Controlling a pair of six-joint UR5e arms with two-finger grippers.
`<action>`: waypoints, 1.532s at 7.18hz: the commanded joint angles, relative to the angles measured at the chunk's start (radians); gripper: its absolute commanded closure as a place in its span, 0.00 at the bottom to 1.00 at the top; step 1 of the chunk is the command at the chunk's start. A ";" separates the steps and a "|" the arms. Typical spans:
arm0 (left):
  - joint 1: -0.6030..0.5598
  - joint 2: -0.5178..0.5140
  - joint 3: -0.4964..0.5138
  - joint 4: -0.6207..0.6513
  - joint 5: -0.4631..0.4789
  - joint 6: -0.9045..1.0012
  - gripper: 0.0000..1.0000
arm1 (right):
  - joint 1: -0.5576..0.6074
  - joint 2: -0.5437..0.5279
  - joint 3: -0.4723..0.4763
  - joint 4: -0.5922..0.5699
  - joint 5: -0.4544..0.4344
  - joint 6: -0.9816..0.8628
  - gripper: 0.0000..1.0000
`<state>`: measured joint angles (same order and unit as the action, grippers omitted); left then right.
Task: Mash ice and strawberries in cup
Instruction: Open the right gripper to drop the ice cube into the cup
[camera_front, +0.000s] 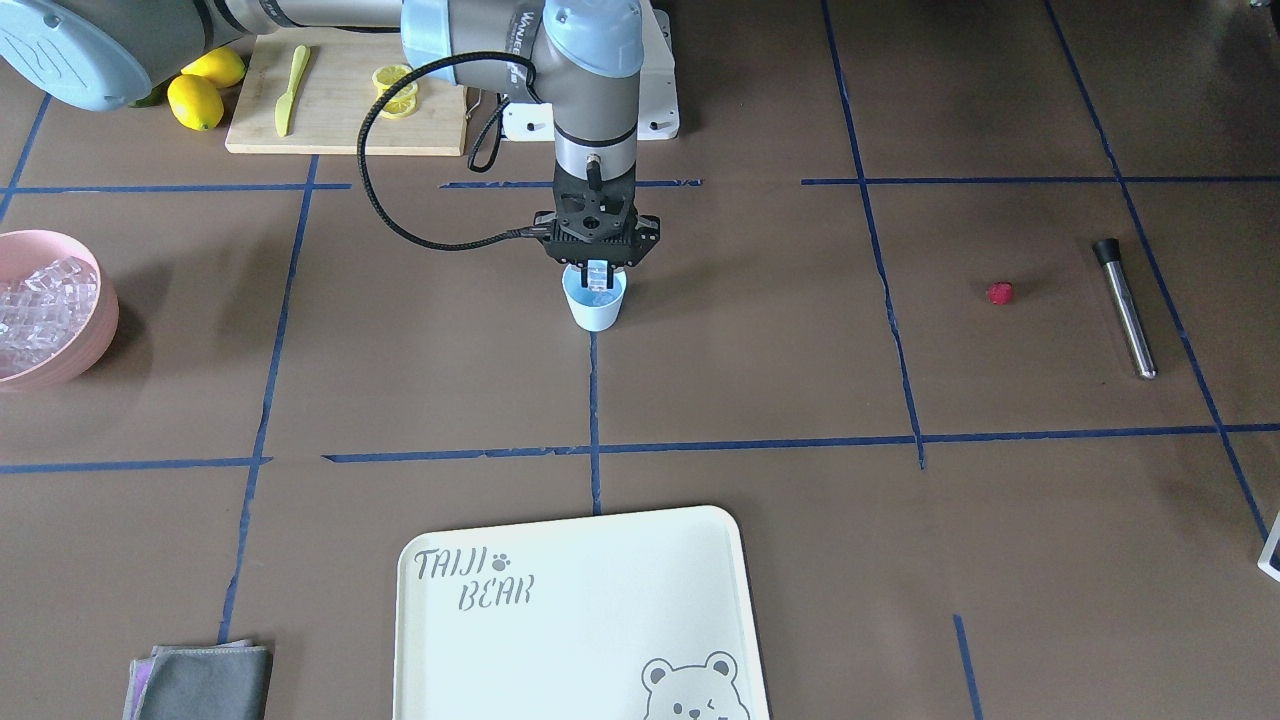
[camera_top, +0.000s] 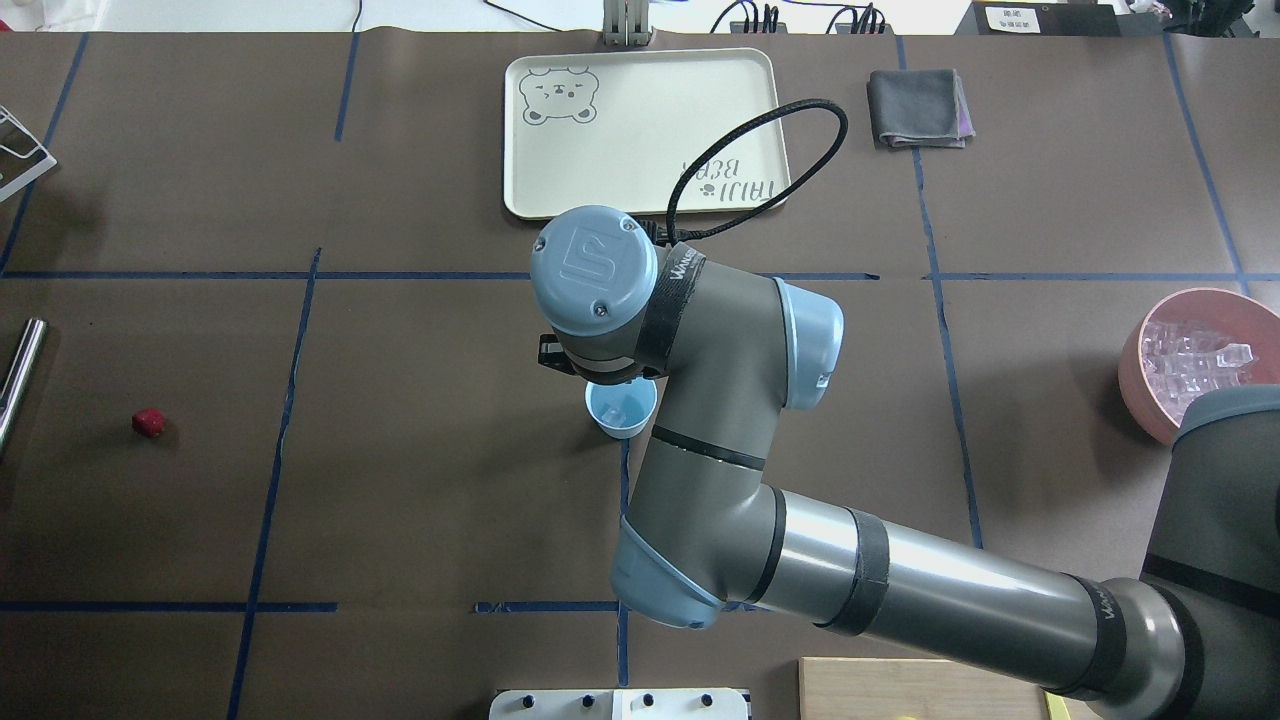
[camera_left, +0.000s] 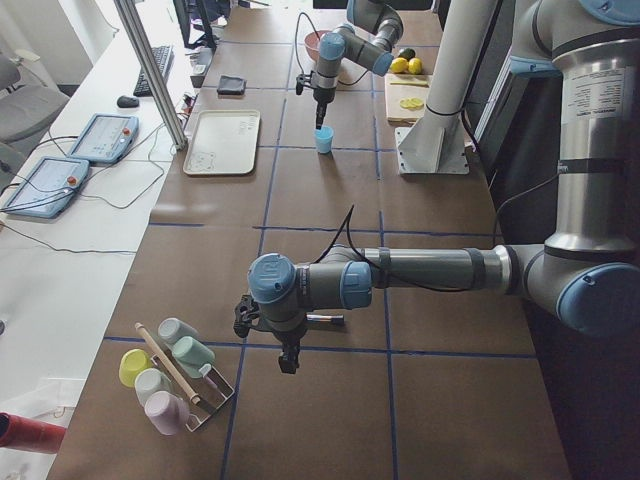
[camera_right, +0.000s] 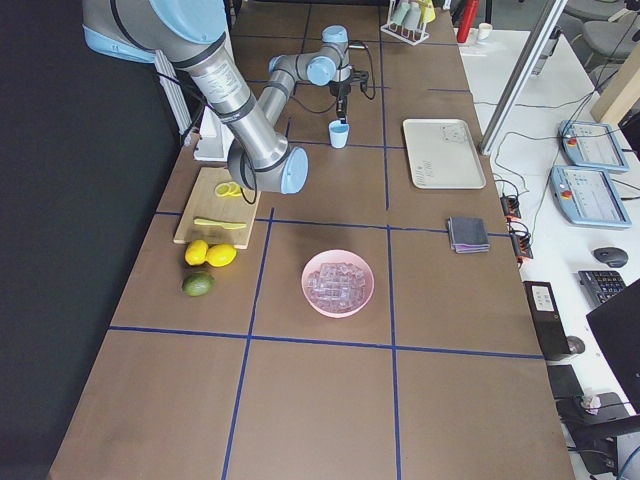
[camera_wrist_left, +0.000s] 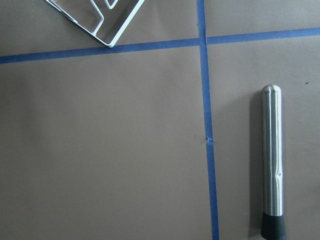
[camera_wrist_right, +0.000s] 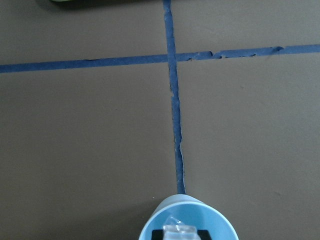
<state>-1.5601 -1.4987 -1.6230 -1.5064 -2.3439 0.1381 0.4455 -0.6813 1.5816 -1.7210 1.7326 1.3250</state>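
Brown tabletop (camera_front: 760, 340): right claw (camera_front: 598, 274) grips ice (camera_wrist_right: 180, 231) over cup (camera_front: 596, 310) (grip hidden from overhead).

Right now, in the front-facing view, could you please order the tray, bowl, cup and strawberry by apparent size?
1. tray
2. bowl, though partly cut off by the edge
3. cup
4. strawberry

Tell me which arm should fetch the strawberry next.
Left. The strawberry lies on its side of the table, near the left gripper; the right gripper is over the cup, holding ice.
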 joint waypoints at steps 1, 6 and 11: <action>0.003 0.000 0.000 -0.002 0.000 0.000 0.00 | -0.022 -0.004 -0.017 0.008 -0.004 -0.003 1.00; 0.005 0.000 0.006 0.000 0.000 0.000 0.00 | -0.022 -0.014 0.006 0.006 -0.004 0.002 0.01; 0.005 0.000 0.008 0.000 0.000 0.000 0.00 | -0.010 -0.036 0.053 0.003 0.002 -0.012 0.01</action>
<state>-1.5554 -1.4987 -1.6153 -1.5064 -2.3439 0.1381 0.4271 -0.6991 1.6053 -1.7156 1.7309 1.3225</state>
